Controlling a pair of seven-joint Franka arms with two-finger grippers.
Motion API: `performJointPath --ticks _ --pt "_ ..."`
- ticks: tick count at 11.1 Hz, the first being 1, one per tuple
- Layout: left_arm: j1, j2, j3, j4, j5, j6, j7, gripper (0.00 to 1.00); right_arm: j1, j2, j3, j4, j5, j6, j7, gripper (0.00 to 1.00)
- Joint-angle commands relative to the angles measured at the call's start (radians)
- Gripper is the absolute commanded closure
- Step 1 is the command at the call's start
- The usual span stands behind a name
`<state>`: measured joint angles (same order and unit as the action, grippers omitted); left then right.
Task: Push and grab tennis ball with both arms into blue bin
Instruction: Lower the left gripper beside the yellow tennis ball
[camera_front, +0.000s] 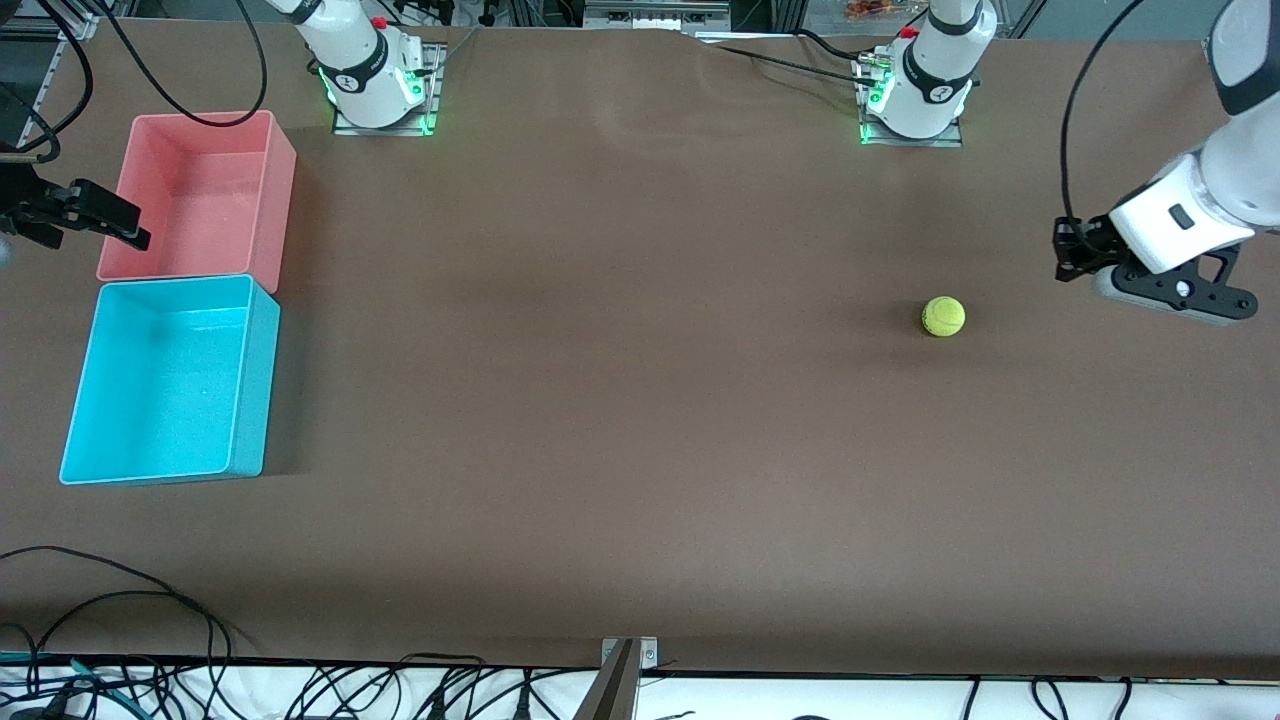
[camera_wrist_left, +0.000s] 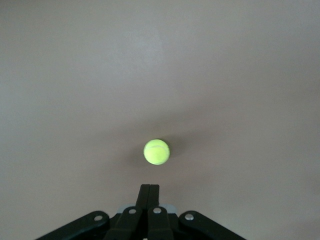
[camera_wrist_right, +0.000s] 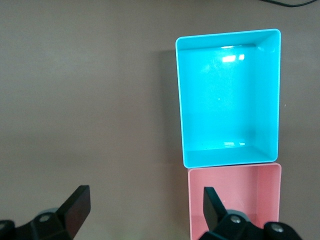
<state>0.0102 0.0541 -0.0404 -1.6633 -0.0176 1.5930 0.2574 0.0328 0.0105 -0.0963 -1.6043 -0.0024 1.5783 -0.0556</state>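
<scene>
The tennis ball lies on the brown table toward the left arm's end; it also shows in the left wrist view. My left gripper is shut and empty, high over the table near the ball with a gap between them, its fingertips pointing at the ball. The blue bin stands empty at the right arm's end, nearer the front camera than the pink bin, and also shows in the right wrist view. My right gripper is open and empty, up over the pink bin's outer edge, with its fingers spread wide.
The pink bin is empty and touches the blue bin; it also shows in the right wrist view. Both arm bases stand along the table's back edge. Cables lie along the table's front edge.
</scene>
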Motion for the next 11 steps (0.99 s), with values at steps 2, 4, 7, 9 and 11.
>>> performJointPath --ticks 2,4,7,9,11 --pt "0.034 -0.014 -0.022 -0.061 0.083 0.036 0.435 1.0 -0.004 0.008 -0.003 0.012 0.001 0.014 0.0 0.0" --pt "0.039 -0.042 -0.084 -0.165 0.14 0.091 0.662 1.0 -0.004 0.016 -0.005 0.015 -0.01 0.025 0.0 0.0" --pt "0.051 -0.091 -0.099 -0.353 0.189 0.327 0.883 1.0 -0.002 0.02 -0.002 0.014 -0.002 0.019 0.002 0.0" --pt "0.121 -0.149 -0.099 -0.511 0.125 0.501 1.062 1.0 -0.004 0.019 -0.003 0.014 -0.007 0.02 0.0 0.0" --pt "0.219 -0.151 -0.099 -0.578 0.024 0.596 1.337 1.0 -0.004 0.02 -0.005 0.012 -0.005 0.017 0.002 0.0"
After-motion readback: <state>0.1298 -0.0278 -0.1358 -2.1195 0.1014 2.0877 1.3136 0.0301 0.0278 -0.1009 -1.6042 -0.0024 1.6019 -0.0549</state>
